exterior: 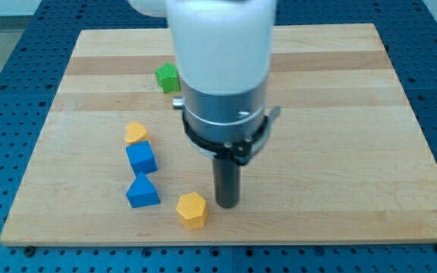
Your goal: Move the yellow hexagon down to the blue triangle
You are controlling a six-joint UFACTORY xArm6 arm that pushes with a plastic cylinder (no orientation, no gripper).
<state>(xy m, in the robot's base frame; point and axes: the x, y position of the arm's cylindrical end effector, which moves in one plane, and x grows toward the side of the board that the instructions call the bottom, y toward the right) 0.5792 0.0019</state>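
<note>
The yellow hexagon [192, 210] lies near the board's bottom edge, a little right of the blue triangle [142, 191] and apart from it. My tip [227, 203] rests on the board just right of the yellow hexagon, close to it; contact cannot be told. The arm's white and grey body hangs over the board's middle and hides what is behind it.
A blue cube [141, 158] sits just above the blue triangle. A yellow heart-shaped block [135, 133] lies above the cube. A green block [168, 77] shows at the view's top, partly hidden by the arm. The wooden board [340, 114] lies on a blue perforated table.
</note>
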